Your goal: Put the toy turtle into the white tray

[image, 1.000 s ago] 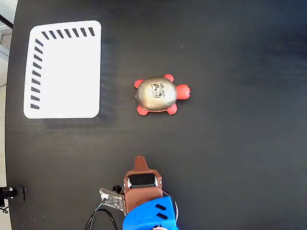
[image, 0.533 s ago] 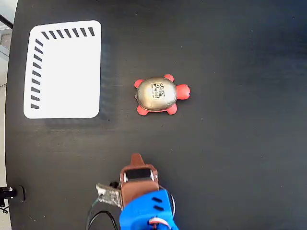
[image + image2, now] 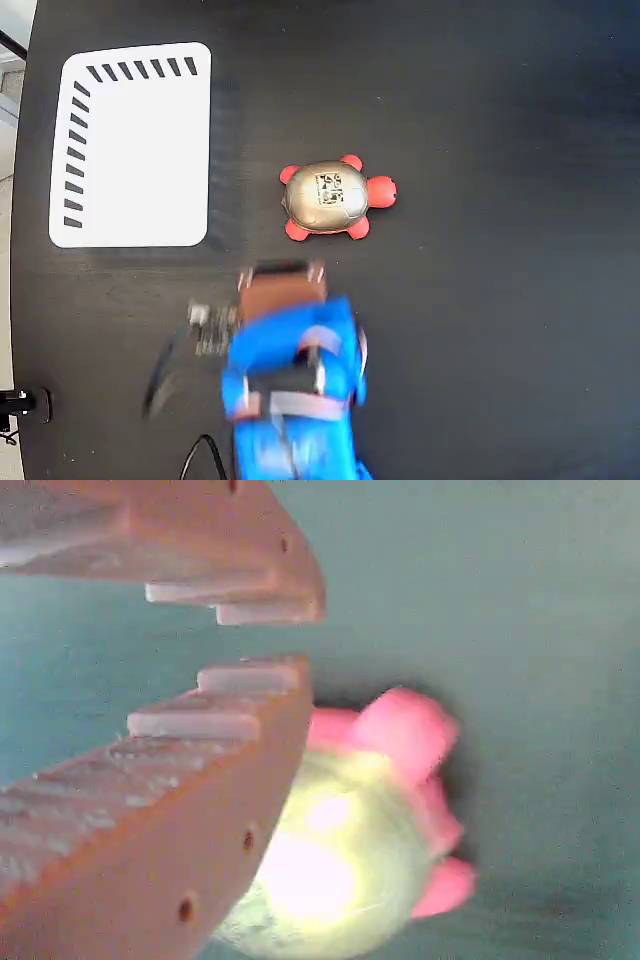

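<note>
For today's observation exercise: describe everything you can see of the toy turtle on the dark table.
The small toy turtle with a domed, metallic gold-grey shell sits upright on the black table, its red-pink head pointing right in the fixed view and red-pink feet showing around the shell. A black-and-white square code marker sits on top of the shell. Nothing touches it; the brown toothed pincer is nearby, jaws slightly apart, holding nothing.

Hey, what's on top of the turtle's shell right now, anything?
In the fixed view, the toy turtle carries only a black-and-white square code marker on its shell. In the wrist view the claw covers part of the shell, and glare hides the marker.
</note>
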